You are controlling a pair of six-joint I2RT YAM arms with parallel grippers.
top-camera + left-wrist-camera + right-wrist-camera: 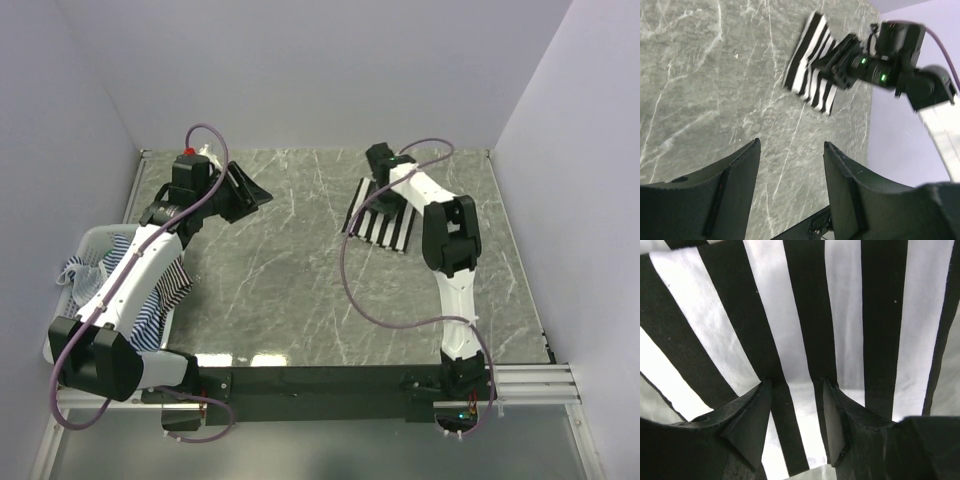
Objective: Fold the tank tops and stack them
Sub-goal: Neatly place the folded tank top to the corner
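A folded tank top with bold black-and-white stripes (pixel 382 224) lies flat on the table at the back right; it also shows in the left wrist view (pixel 812 70). My right gripper (pixel 378 188) is down on its middle, jaws apart, fingertips touching the cloth (pixel 805 315) with nothing pinched between them (pixel 796 382). My left gripper (pixel 255 195) is open and empty, held above the table at the back left (pixel 791 145). Thin blue-and-white striped tank tops (pixel 165 292) lie crumpled in the basket under my left arm.
A white mesh basket (pixel 92 240) stands at the table's left edge, partly hidden by my left arm. The grey marble table (pixel 290 280) is walled on the left, back and right. The right arm (pixel 890 55) shows in the left wrist view.
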